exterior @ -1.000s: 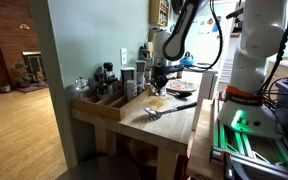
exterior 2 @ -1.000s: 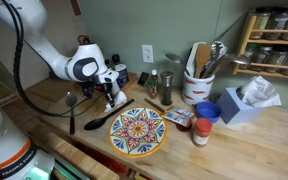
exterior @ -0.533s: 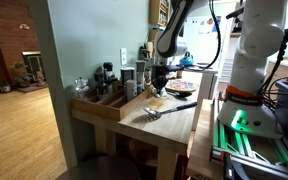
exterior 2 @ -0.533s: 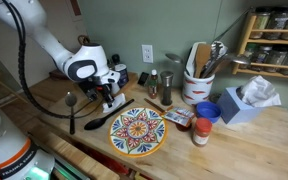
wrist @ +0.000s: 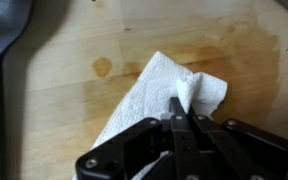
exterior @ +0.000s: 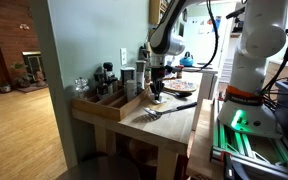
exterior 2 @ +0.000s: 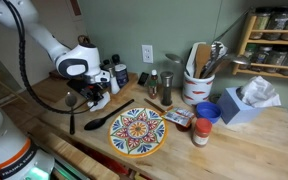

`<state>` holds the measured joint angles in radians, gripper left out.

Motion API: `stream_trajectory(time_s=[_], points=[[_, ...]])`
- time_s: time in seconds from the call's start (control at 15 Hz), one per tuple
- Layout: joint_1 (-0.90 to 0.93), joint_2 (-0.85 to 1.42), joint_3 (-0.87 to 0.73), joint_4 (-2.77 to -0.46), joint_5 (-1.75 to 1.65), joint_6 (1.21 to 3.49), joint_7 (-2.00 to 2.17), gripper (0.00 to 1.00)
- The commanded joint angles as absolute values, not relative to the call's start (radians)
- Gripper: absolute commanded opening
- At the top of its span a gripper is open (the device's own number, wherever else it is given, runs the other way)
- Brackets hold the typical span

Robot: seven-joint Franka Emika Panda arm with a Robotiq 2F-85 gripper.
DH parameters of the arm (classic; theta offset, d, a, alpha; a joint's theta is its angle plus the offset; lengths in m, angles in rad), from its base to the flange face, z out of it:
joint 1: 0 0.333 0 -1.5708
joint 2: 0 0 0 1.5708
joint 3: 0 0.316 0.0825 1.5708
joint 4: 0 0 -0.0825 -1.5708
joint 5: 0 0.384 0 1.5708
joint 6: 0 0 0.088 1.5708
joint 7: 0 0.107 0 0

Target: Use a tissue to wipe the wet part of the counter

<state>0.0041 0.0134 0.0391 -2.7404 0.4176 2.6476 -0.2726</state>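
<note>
Now at the wiping step: the gripper pinches a raised fold of the white tissue between narrowly closed fingers, with the rest of the sheet lying flat on the counter. A darker damp stain spreads just past one edge of the tissue, and a small wet spot sits just beside another; the paper covers only part of the stain. The next move, by the look of it, calls for dragging the sheet across that stain under downward pressure, without letting the thin fold slip free. In both exterior views the arm arcs over from above with its wrist pointing straight down, the tool low over the worktop between the wooden tray of bottles and the painted plate.
</note>
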Motion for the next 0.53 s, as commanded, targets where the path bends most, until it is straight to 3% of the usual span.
stream_trajectory(time_s=[0.0,0.47], points=[[0.054,0.026,0.083,-2.765,0.495,2.545,-0.379,0.01],[0.091,0.043,0.106,-2.761,0.385,2.544,-0.255,0.01]])
